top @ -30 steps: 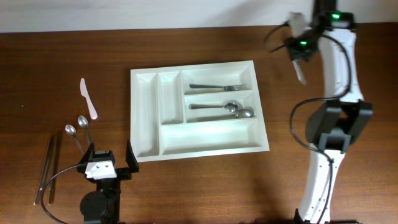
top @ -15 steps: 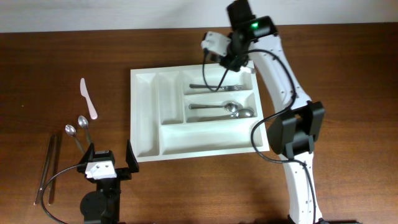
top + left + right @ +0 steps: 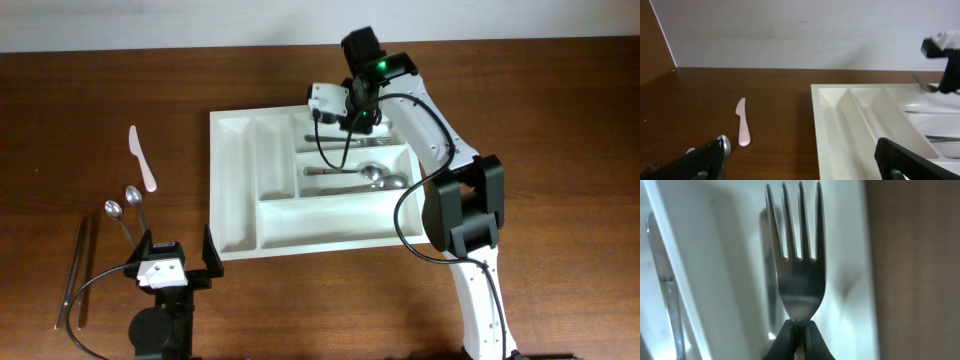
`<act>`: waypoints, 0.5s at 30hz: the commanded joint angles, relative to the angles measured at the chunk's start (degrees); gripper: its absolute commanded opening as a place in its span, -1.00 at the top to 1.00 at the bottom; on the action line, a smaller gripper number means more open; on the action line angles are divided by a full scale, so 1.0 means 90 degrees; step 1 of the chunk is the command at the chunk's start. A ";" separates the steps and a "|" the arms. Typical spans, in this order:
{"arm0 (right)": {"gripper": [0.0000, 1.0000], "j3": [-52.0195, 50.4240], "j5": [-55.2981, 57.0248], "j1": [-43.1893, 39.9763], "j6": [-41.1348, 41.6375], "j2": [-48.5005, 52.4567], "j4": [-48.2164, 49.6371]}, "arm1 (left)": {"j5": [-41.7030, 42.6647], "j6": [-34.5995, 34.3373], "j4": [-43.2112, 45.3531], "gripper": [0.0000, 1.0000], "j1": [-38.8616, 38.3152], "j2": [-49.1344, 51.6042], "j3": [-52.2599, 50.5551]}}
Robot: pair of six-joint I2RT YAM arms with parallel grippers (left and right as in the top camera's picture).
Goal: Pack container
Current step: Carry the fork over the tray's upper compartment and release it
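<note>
Where container [image 3: 232, 190] sits, right end effector [image 3: 799, 329] grips fork [image 3: 799, 282].

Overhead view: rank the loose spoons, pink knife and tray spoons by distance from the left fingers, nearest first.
1. Loose spoons: on the table, just beyond the left fingers.
2. Pink knife: farther back, left side.
3. Tray spoons: container's middle long compartment, right.

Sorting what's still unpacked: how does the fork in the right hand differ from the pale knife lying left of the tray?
The fork is shiny metal; the knife is pale pink, seemingly plastic. The fork is pinched in the shut right hand over the container; the knife lies loose on the table, outside it. Both are cutlery.
</note>
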 commanded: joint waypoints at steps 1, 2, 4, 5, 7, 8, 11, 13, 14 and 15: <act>0.55 -0.0095 -0.0177 0.0015 -0.0061 0.0015 0.0051 | 0.0070 0.0075 -0.0012 -0.98 -0.0024 -0.0044 -0.0032; 0.10 -0.0095 -0.0177 0.0015 -0.0056 0.0015 0.0051 | 0.0070 0.0075 -0.0012 -0.99 -0.0024 -0.0044 -0.0032; -0.98 -0.0092 -0.0180 0.0017 -0.0041 0.0015 0.0053 | 0.0070 0.0078 -0.0012 -0.98 -0.0024 -0.0044 -0.0032; -0.97 -0.0092 -0.0194 0.0017 0.0097 0.0015 0.0080 | 0.0070 0.0075 -0.0012 -0.99 -0.0024 -0.0044 -0.0032; -0.98 -0.0092 -0.0338 0.0017 0.0709 0.0015 0.0228 | 0.0070 0.0075 -0.0012 -0.99 -0.0024 -0.0044 -0.0032; -0.98 -0.0090 -0.0454 0.0017 0.1120 0.0012 0.0330 | 0.0070 0.0075 -0.0012 -0.99 -0.0024 -0.0044 -0.0032; -0.98 0.0058 -0.0624 0.0015 0.2703 0.0012 0.0610 | 0.0070 0.0075 -0.0012 -0.98 -0.0024 -0.0044 -0.0032; -0.98 0.0274 -0.0622 0.0010 0.3713 0.0005 0.0619 | 0.0070 0.0075 -0.0012 -0.98 -0.0024 -0.0044 -0.0032; -0.97 0.0423 -0.0607 -0.0002 0.4274 0.0000 0.0590 | 0.0070 0.0075 -0.0012 -0.98 -0.0024 -0.0044 -0.0032; -0.97 0.0580 -0.0597 -0.0032 0.4724 -0.0015 0.0512 | 0.0070 0.0075 -0.0012 -0.99 -0.0024 -0.0044 -0.0032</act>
